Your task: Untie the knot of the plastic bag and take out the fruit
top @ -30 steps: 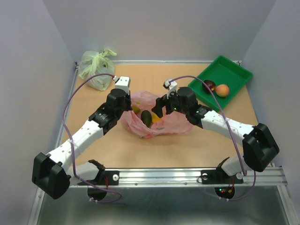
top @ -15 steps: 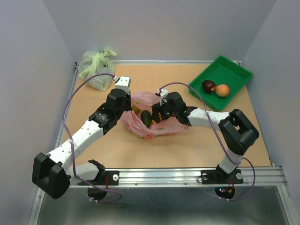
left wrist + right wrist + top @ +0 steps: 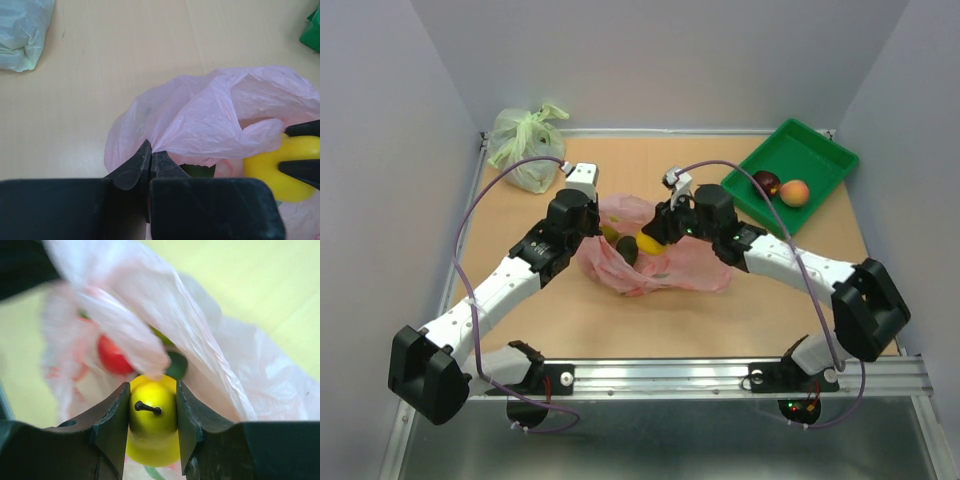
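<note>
The pink plastic bag [image 3: 665, 268] lies open at mid-table, and its knot is out of view. My left gripper [image 3: 601, 228] is shut on the bag's left rim [image 3: 165, 135], holding the mouth up. At the mouth, my right gripper [image 3: 152, 395] is shut on a yellow fruit [image 3: 152, 415] with its stem facing the camera. This yellow fruit [image 3: 647, 243] sits just right of a dark green fruit [image 3: 630, 253]. Inside the bag, the right wrist view shows a red fruit [image 3: 112, 357] and a dark green fruit [image 3: 176, 366].
A green tray [image 3: 810, 150] at the back right holds a dark purple fruit [image 3: 766, 182] and an orange-peach fruit [image 3: 794, 192]. A tied pale green bag [image 3: 525, 145] sits in the back left corner. White walls close in the table.
My right gripper reached into the bag's mouth, closed on the yellow fruit, and drew back a little to the right. The left gripper kept its hold on the rim.
</note>
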Controlling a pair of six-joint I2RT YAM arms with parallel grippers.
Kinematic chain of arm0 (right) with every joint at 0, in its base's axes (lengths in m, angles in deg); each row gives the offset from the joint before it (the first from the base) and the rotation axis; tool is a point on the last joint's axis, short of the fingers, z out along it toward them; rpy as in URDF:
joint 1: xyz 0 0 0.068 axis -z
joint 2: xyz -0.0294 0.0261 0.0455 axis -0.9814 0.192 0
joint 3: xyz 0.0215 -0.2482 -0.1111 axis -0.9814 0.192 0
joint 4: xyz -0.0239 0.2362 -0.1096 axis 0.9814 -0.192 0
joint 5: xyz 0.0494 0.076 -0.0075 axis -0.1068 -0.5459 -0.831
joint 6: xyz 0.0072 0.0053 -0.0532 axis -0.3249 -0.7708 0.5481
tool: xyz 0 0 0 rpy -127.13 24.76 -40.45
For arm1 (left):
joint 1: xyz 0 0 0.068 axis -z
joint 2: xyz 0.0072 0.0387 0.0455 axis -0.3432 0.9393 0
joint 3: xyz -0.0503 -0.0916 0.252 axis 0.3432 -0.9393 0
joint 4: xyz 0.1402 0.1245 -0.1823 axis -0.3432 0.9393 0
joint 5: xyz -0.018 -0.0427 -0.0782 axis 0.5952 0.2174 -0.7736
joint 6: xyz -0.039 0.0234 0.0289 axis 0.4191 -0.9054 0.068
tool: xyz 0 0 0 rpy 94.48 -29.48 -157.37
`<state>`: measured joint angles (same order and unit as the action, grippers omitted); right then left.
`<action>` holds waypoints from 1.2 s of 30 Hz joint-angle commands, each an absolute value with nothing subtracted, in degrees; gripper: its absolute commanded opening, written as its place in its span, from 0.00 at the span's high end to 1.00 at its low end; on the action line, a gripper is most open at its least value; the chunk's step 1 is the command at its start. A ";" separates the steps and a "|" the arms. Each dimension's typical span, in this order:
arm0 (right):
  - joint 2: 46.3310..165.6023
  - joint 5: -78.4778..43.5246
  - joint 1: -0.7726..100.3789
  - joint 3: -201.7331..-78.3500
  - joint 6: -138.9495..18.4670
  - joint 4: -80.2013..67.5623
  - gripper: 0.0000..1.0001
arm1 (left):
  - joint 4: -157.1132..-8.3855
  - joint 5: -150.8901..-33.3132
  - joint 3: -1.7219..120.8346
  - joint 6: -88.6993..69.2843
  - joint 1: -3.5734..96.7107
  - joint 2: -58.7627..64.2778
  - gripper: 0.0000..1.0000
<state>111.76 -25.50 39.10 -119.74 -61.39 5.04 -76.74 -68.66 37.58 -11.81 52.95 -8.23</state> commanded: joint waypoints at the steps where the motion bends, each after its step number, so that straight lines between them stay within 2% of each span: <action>1: 104.01 -28.73 38.59 -119.08 -62.13 7.90 1.00 | -78.63 -66.97 37.05 -12.32 52.59 -9.37 1.00; 5: 98.12 -24.70 38.59 -118.46 -60.56 7.81 1.00 | -78.19 -66.00 37.22 -12.15 52.59 -9.10 1.00; 7: 95.74 -16.81 38.59 -118.37 -58.88 7.81 1.00 | -78.10 -66.09 37.31 -12.06 52.59 -9.10 1.00; 12: 96.24 16.09 39.90 -121.26 -50.11 7.90 1.00 | -78.18 -66.70 37.31 -12.06 52.68 -9.54 1.00; 14: 98.79 21.43 44.79 -122.76 -49.82 7.99 1.00 | -78.10 -66.79 37.22 -12.23 52.59 -9.72 1.00; 20: 108.98 20.05 62.55 -124.87 -61.58 10.27 0.99 | -78.27 -66.26 37.05 -12.41 52.59 -10.42 1.00; 31: 123.93 13.55 74.79 -129.97 -67.93 12.56 0.99 | -78.19 -66.44 37.13 -12.59 52.59 -10.51 1.00; 32: 124.72 13.11 75.23 -130.41 -67.93 12.56 0.91 | -78.18 -66.53 37.13 -12.67 52.59 -10.60 1.00; 33: 125.69 12.15 75.76 -131.11 -67.67 12.38 0.77 | -78.27 -66.61 37.13 -12.67 52.59 -10.60 1.00; 34: 125.70 12.05 75.94 -131.46 -67.32 12.12 0.59 | -78.27 -66.70 37.05 -12.67 52.59 -10.60 1.00; 35: 125.52 11.61 75.85 -131.55 -66.88 11.94 0.24 | -78.36 -66.79 37.05 -12.67 52.68 -10.68 1.00; 36: 124.48 10.22 75.94 -131.47 -66.87 11.59 0.11 | -78.27 -66.88 37.05 -12.76 52.59 -10.60 1.00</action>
<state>126.07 13.30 75.18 -128.07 -66.57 8.54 -76.57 -67.15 37.56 -11.83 52.95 -8.66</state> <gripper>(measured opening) 0.530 0.090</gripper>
